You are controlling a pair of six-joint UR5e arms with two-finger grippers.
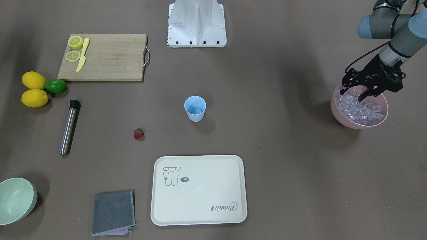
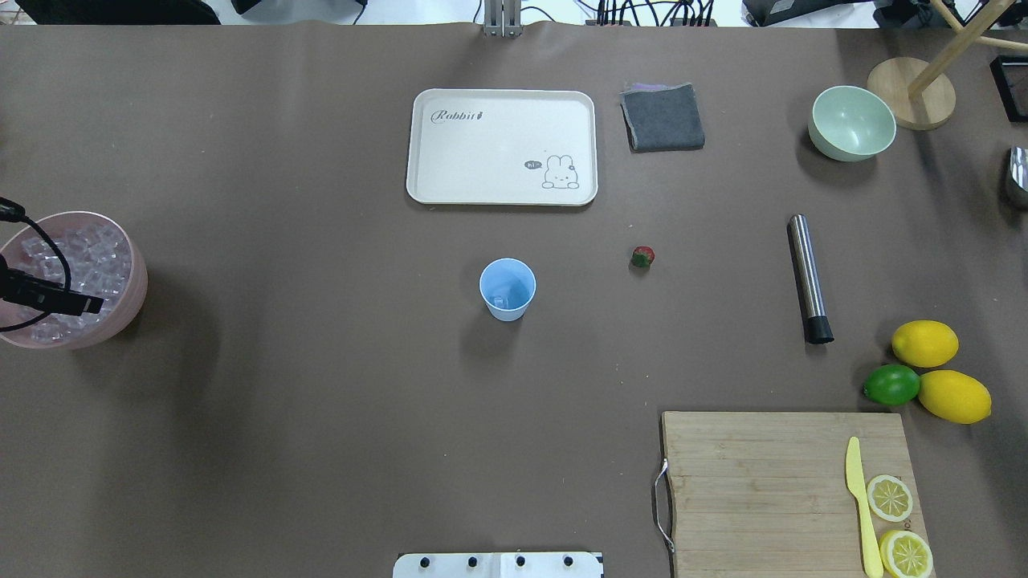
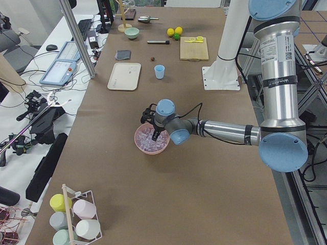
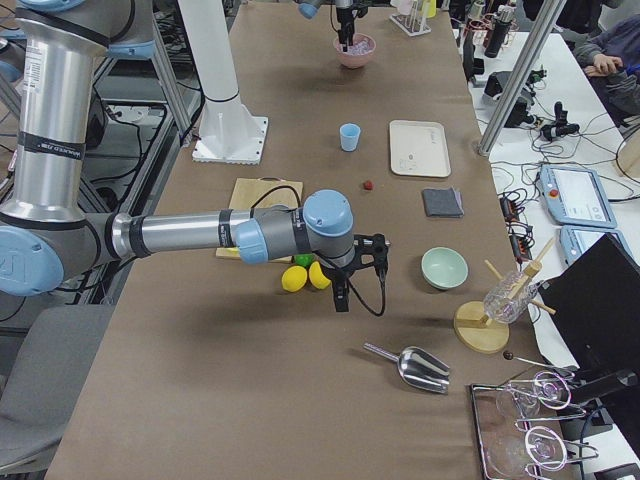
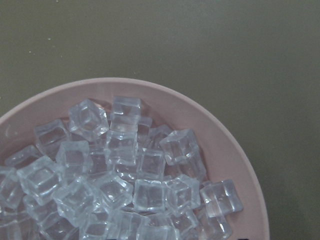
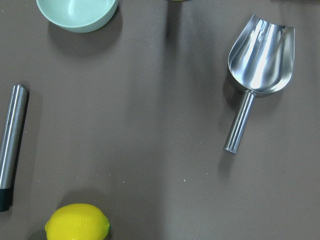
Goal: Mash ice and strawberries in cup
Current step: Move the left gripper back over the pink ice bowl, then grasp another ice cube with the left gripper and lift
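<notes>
Jaws spread with nothing plainly held, the left gripper [image 1: 353, 94] is reaching into the round pink bowl [image 1: 353, 124] of clear glassy ice cubes [image 1: 363, 110] on the table. The small light-blue plastic cup [image 1: 195, 115] is holding perhaps one cube, while the small red strawberry [image 1: 138, 133] is lying outside it, so mashing is waiting. The right gripper [image 4: 341, 297] is holding its jaws wide open.

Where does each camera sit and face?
Front: opposite robot, looking down; left hand.
Overhead: behind robot, looking down; left hand's edge.
Left side: table's end; left arm near.
Right side: other end; right arm near.
Left wrist: down on ice; no arm.
Right wrist: down on scoop; no arm.
Front, overhead share the cup.
</notes>
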